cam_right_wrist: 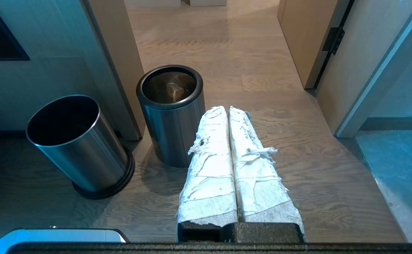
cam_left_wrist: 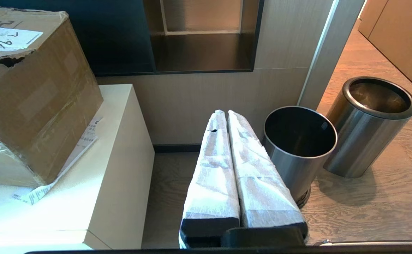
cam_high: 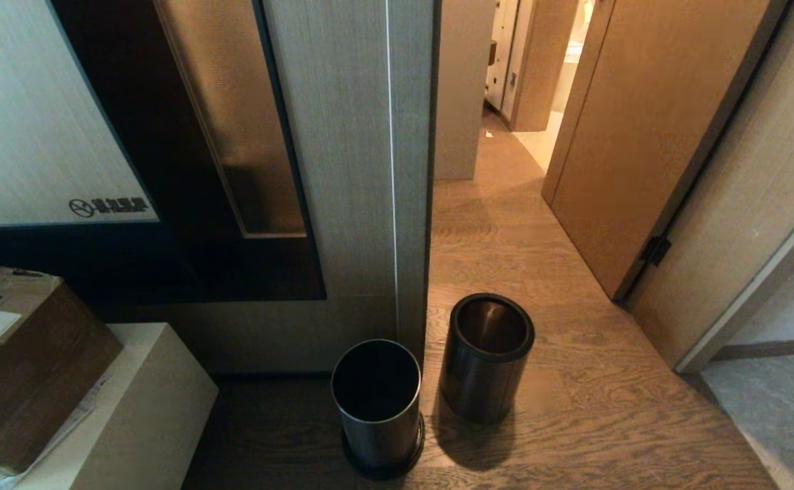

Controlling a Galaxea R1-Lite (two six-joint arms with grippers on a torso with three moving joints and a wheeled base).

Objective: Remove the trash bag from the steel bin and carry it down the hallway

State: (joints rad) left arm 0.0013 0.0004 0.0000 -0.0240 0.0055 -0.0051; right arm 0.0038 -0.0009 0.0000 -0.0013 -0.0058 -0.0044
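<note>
Head view: two steel cylinders are seen on the wood floor by a wall corner [cam_high: 410,204], the steel bin [cam_high: 485,357] with thick black rim toward the hallway [cam_high: 499,177], a second thin-rimmed bin [cam_high: 377,405] just beside it; a cardboard box [cam_high: 22,361] is cut off on a white cabinet [cam_high: 158,401]; no arm is shown. Left wrist view: the left gripper [cam_left_wrist: 227,114] is held pressed together, empty, near the second bin, the steel bin farther off. Right wrist view: the right gripper [cam_right_wrist: 227,110] is pressed together, empty, just beside the steel bin; something pale is dimly made out inside, hard to identify as the trash bag.
</note>
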